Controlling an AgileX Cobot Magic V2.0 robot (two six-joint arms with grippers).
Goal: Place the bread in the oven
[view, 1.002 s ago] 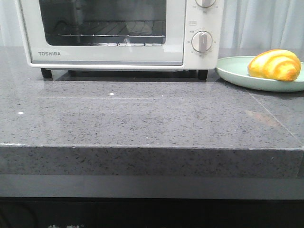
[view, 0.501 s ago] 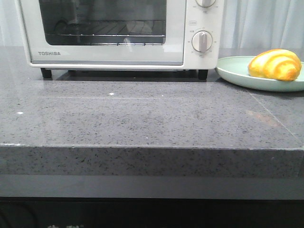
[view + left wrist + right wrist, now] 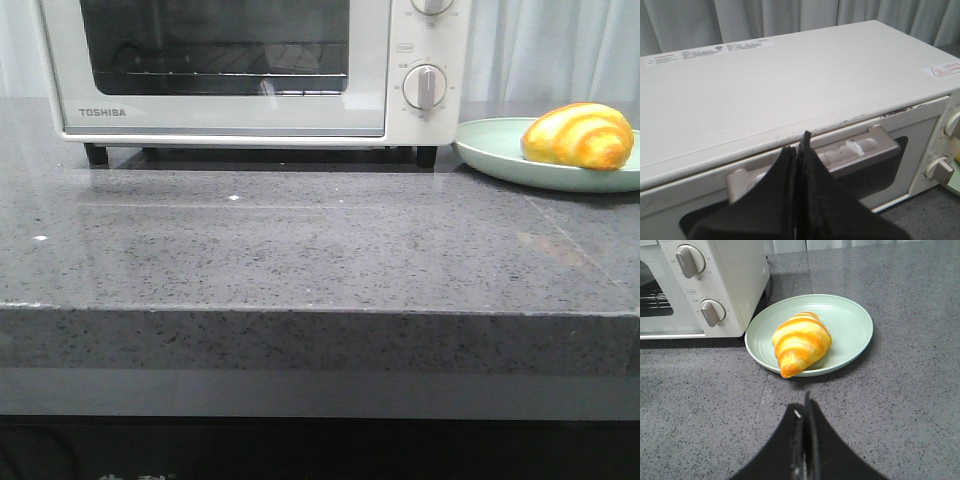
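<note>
The white Toshiba oven [image 3: 225, 118] stands at the back left of the counter, and its glass door looks closed or nearly so. The bread [image 3: 578, 136], a golden striped roll, lies on a pale green plate [image 3: 490, 150] to the oven's right. Neither gripper shows in the front view. In the left wrist view my left gripper [image 3: 799, 142] is shut and empty, its tips over the door handle [image 3: 862, 150] at the oven's top front edge [image 3: 790, 75]; contact cannot be told. My right gripper [image 3: 804, 402] is shut and empty above the counter, just short of the plate [image 3: 850, 320] and the bread [image 3: 801, 342].
Two round dials [image 3: 425, 87] sit on the oven's right panel, next to the plate. The grey speckled counter [image 3: 300, 250] runs forward to its front edge. Pale curtains hang behind the oven.
The oven's front has shifted very slightly in the front view, and the wire rack shows at about the same height in the window. The bread and plate have not moved.
</note>
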